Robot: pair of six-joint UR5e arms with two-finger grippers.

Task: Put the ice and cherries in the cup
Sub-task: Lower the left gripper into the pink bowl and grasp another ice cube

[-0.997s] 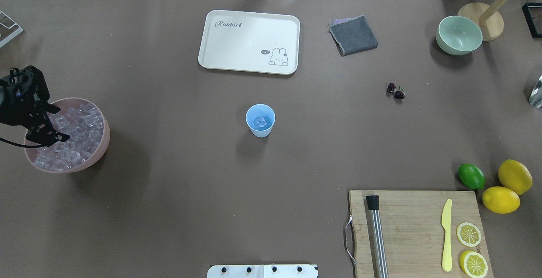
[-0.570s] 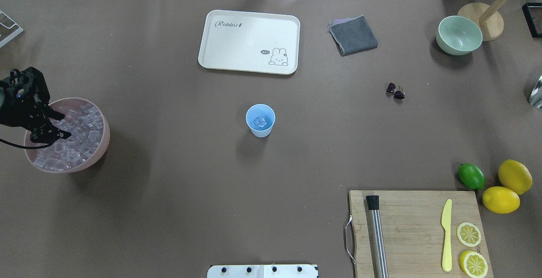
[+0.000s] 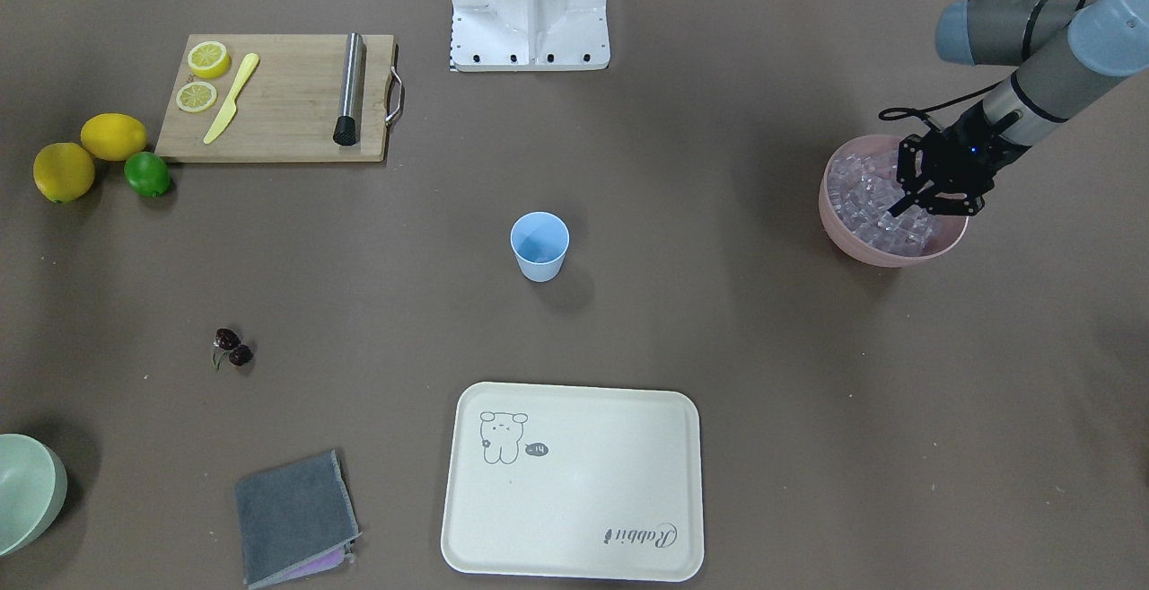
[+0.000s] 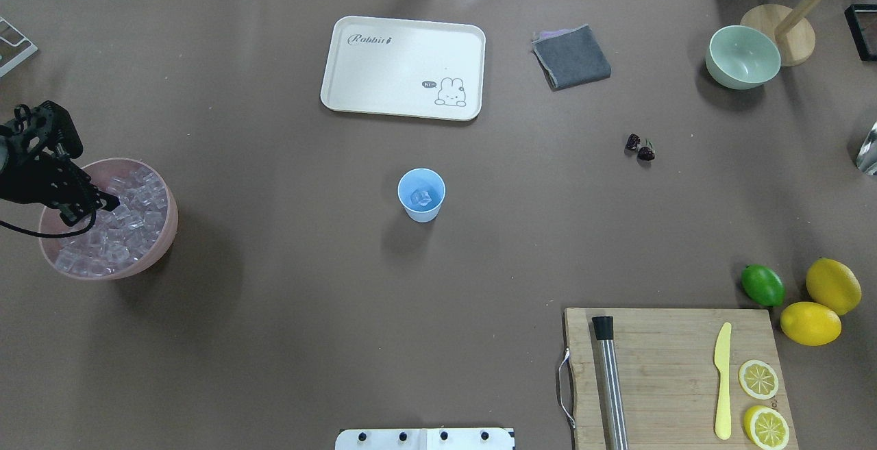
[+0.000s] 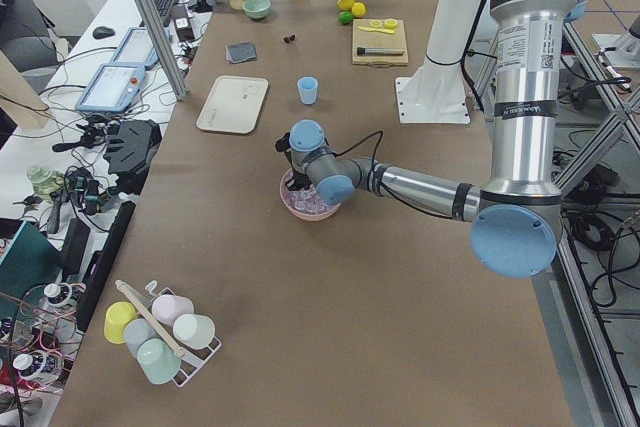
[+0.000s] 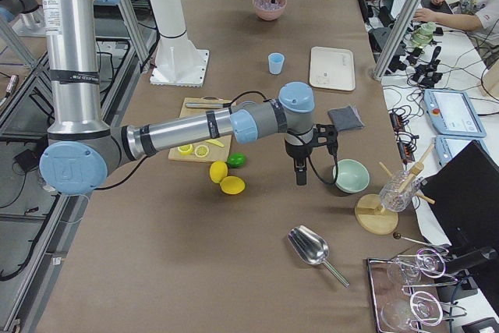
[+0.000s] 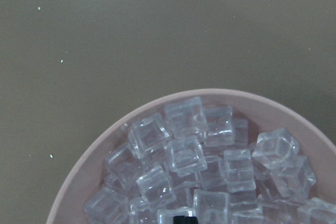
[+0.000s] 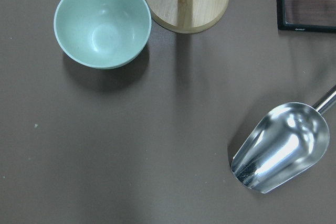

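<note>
Left gripper has shifted back over the pink bowl, claw clenched among the ice

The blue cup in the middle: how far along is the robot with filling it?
Done: one ice cube lies in the cup. In hand: the left gripper is down among the cubes in the pink bowl; whether it holds one is unclear. Left: the cherries lie on the table, well apart from the cup.
</note>
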